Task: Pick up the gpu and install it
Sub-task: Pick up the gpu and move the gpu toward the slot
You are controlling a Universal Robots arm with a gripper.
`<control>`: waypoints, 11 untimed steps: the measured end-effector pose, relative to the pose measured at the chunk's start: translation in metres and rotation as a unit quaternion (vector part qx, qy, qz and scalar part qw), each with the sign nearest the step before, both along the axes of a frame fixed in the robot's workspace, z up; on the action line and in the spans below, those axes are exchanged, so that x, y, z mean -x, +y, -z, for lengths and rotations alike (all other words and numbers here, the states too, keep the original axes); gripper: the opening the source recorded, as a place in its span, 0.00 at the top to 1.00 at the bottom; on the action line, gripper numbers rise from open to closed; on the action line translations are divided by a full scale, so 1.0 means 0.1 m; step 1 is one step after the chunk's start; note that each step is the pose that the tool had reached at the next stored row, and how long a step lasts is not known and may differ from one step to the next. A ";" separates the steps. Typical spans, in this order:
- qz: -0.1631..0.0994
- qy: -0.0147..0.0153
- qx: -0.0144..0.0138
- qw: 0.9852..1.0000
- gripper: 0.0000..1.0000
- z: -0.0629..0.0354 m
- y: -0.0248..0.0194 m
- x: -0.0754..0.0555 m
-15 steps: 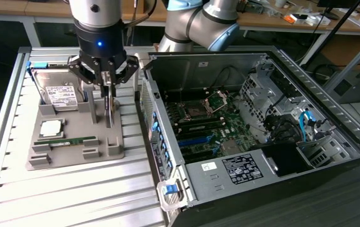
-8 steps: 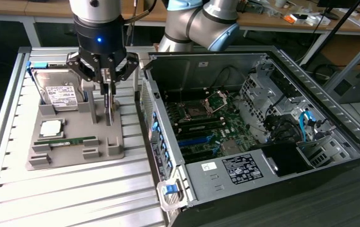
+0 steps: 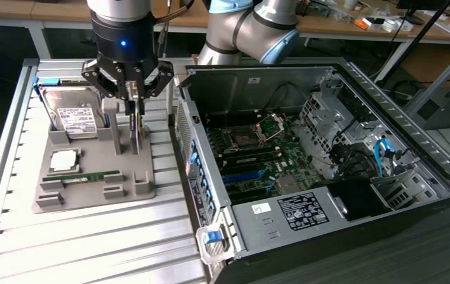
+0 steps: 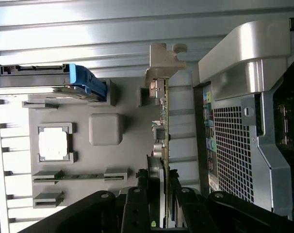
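In the exterior view, the black two-fingered gripper (image 3: 135, 97) hangs at the frame's eleven o'clock over a grey moulded plastic fixture tray (image 3: 90, 195) on the slatted aluminium table (image 3: 75, 242). Its jaws are clamped on the top edge of the gpu (image 3: 135, 131), a thin green circuit card standing on edge. Whether the card's lower edge still sits in the tray's slot cannot be told. The boxy silver hard drive with a white label (image 3: 78, 115) lies at nine o'clock of the card, the slim green memory stick (image 3: 83, 176) at seven, and the open black computer case (image 3: 264, 74) at three. In the wrist view, the fingers (image 4: 154, 170) flank the card's edge (image 4: 165, 126).
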State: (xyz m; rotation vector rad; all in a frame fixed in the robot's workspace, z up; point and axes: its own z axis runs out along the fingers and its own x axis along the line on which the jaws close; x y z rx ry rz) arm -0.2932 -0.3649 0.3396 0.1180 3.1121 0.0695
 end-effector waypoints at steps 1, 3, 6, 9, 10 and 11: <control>0.000 0.000 0.000 1.000 0.73 -0.014 0.000 0.00; 0.000 0.000 0.000 1.000 0.73 -0.039 0.000 0.00; 0.000 0.000 0.000 1.000 0.73 -0.073 0.000 0.00; 0.000 0.000 0.000 1.000 0.73 -0.108 0.000 0.00; 0.000 0.000 0.000 1.000 0.73 -0.119 0.000 0.00; 0.000 0.000 0.000 1.000 0.73 -0.130 0.000 0.00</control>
